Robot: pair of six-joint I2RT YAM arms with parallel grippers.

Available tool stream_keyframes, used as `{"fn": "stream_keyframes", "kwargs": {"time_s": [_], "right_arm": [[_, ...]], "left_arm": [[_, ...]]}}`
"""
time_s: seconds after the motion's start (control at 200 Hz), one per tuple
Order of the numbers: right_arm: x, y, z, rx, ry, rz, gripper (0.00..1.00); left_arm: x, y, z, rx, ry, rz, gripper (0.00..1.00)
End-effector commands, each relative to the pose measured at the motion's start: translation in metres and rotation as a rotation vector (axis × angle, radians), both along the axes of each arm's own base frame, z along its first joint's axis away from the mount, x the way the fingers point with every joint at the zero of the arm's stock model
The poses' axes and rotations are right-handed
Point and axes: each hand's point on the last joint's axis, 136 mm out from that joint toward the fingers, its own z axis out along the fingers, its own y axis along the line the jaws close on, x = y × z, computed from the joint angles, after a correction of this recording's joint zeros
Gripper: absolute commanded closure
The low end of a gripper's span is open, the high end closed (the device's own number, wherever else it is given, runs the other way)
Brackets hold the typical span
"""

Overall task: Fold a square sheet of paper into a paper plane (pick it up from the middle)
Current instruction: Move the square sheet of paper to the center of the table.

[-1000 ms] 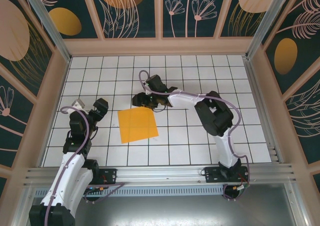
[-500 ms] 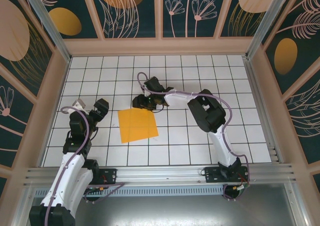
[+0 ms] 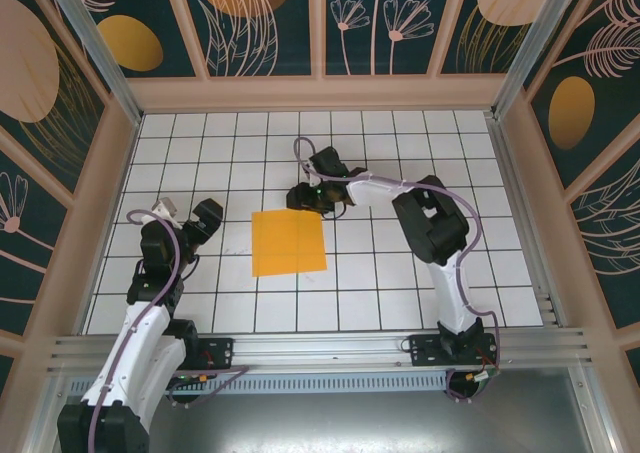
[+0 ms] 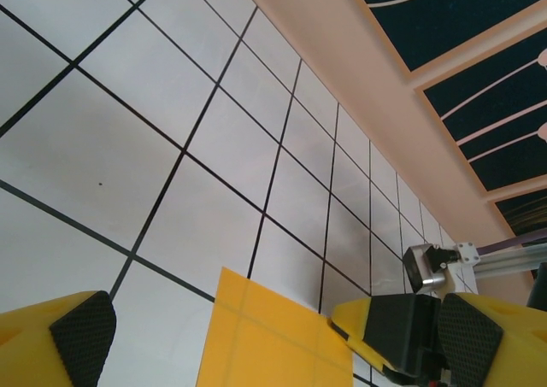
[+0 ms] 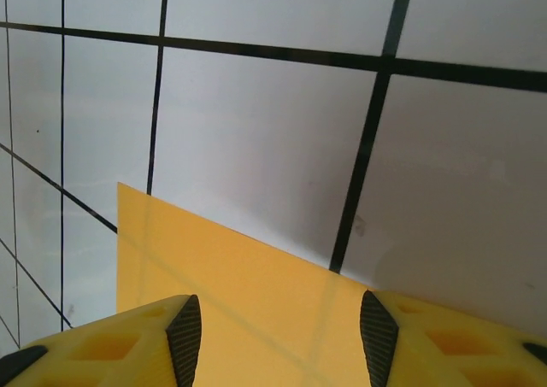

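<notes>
Sheet of thin orange-yellow square paper (image 3: 289, 241) under spread right claw (image 5: 278, 327)
Light, limp, slick; probably best pinched mid-sheet, just on the near side of the claw.

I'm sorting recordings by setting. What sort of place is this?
Probably a purpose-built robot test enclosure in a lab: a white grid-tiled table, walled in by printed leaf-pattern panels, with an aluminium rail along the near edge carrying the left arm and right arm.
</notes>
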Motion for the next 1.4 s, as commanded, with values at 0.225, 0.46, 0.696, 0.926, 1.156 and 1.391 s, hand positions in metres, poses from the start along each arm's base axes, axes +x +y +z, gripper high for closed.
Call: {"fn": "stream_keyframes", "kwargs": {"time_s": [0.225,0.46,0.696,0.926,1.156,1.391], "right_arm": [[-0.06,0.023,0.01,0.023,0.021,0.057,0.45],[-0.06,-0.011,-0.037,-0.079,0.077,-0.014,0.46],[-0.052,-0.075,-0.046,-0.184,0.055,-0.089,0.47],[-0.036,-0.128,-0.037,-0.252,0.033,-0.169,0.47],[-0.024,-0.132,-0.01,-0.258,-0.006,-0.237,0.46],[-0.018,-0.125,0.018,-0.398,-0.076,-0.386,0.33]], "left_arm": [[0.003,-0.01,0.01,-0.058,-0.012,-0.046,0.01],[-0.003,-0.017,0.011,-0.098,0.067,-0.072,0.01],[-0.011,-0.029,0.019,-0.088,0.11,-0.157,0.02],[-0.01,-0.037,0.023,-0.056,0.125,-0.223,0.01],[-0.007,-0.035,0.026,-0.024,0.099,-0.226,0.01],[-0.004,-0.04,0.021,-0.091,0.055,-0.229,0.01]]}}
